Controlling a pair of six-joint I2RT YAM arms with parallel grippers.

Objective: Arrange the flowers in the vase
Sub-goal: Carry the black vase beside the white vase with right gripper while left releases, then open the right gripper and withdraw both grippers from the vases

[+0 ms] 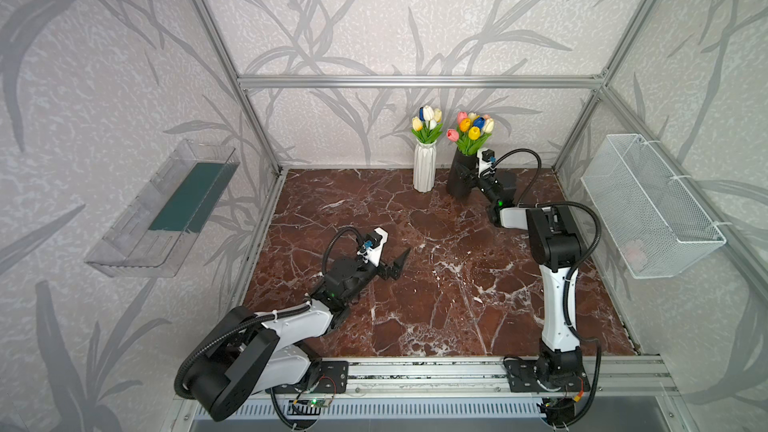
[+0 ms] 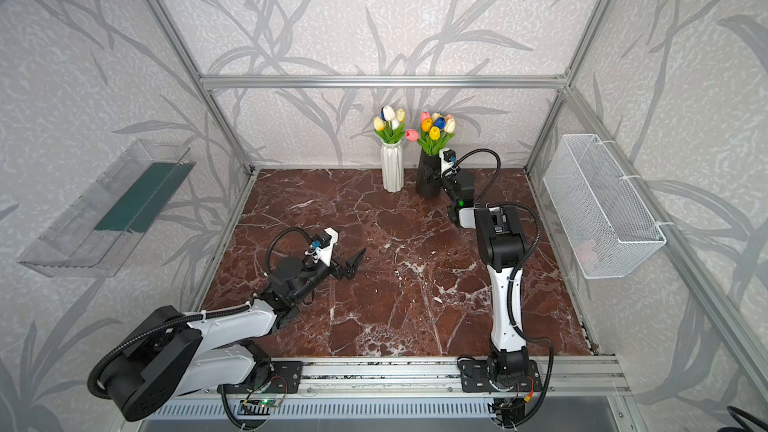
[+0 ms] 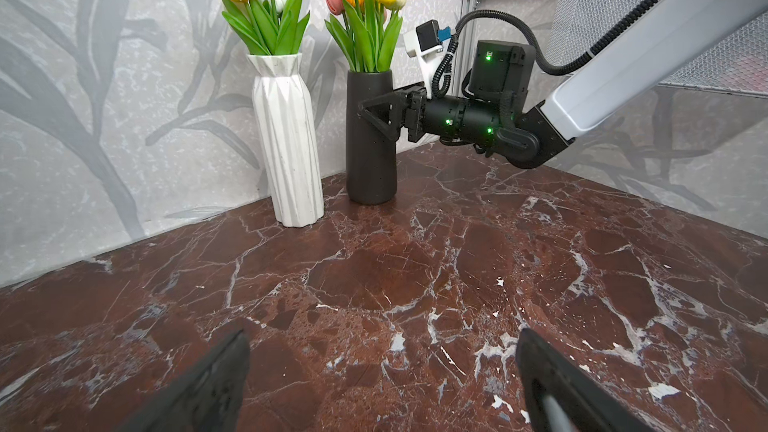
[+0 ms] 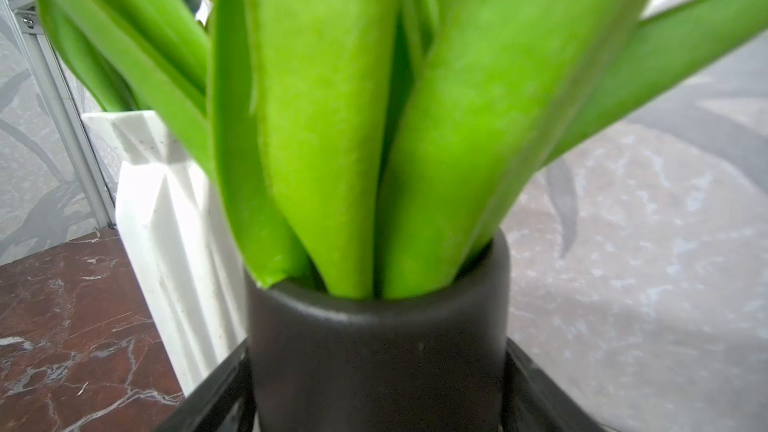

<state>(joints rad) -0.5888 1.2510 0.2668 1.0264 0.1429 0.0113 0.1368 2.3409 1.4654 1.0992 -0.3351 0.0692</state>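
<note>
Two vases stand at the back edge of the marble table (image 1: 415,284), each holding flowers. In both top views the ribbed white vase (image 1: 424,170) carries cream, yellow and blue tulips (image 1: 427,122). Beside it, the black vase (image 1: 457,184) (image 4: 378,347) holds pink, orange, yellow and blue tulips (image 1: 471,128). My right gripper (image 1: 463,174) (image 3: 376,114) (image 4: 378,367) is shut on the black vase just below its rim, a finger pressed against each side. Green leaves (image 4: 332,139) fill the right wrist view. My left gripper (image 1: 397,263) (image 3: 382,342) hovers open and empty over mid-table.
A clear plastic tray (image 1: 162,209) hangs on the left wall. On the right wall hangs a white wire basket (image 1: 652,205) with something pale pink inside. Aluminium frame posts (image 1: 249,126) bound the table, and the two vases stand a small gap apart.
</note>
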